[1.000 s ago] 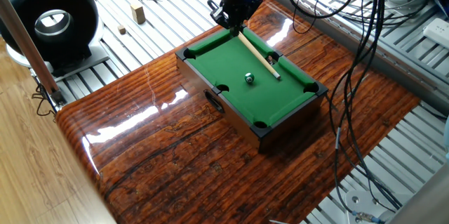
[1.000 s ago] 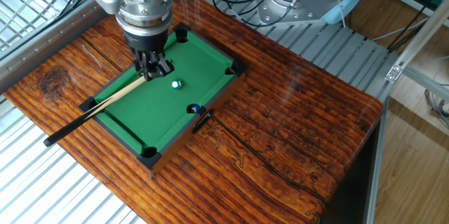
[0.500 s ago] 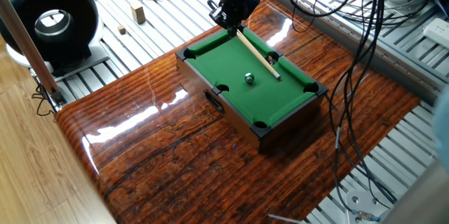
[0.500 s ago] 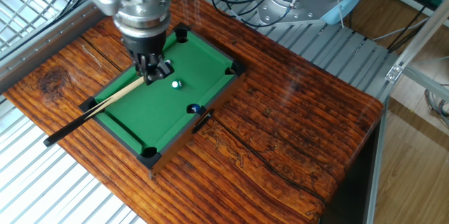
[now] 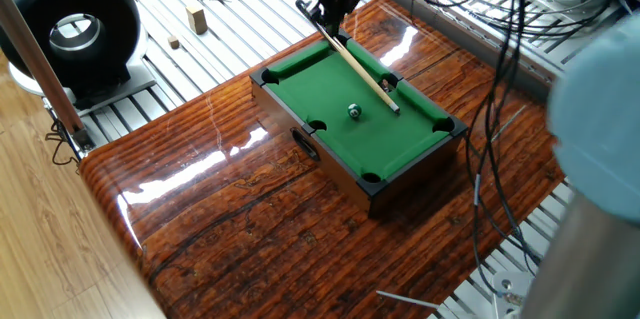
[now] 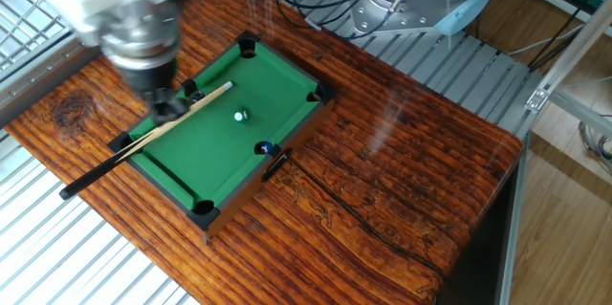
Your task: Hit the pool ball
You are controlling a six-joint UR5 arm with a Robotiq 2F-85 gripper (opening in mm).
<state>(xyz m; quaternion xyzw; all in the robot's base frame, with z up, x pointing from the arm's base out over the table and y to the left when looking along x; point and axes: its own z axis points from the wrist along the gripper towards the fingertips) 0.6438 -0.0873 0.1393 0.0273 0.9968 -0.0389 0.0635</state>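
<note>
Gripper (image 6: 170,106) is clamping cue stick (image 6: 143,139) mid-shaft, tip pointing away from it toward pool ball (image 6: 240,115), w/ a gap between.

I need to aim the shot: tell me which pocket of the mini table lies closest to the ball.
The side pocket on the long rail nearest the table's front handle. The pool ball sits just short of it; the opposite side pocket and all four corner pockets lie farther away.

Glossy wooden tabletop (image 5: 250,209) on ribbed metal bench (image 6: 430,66), wood floor (image 5: 40,249).
</note>
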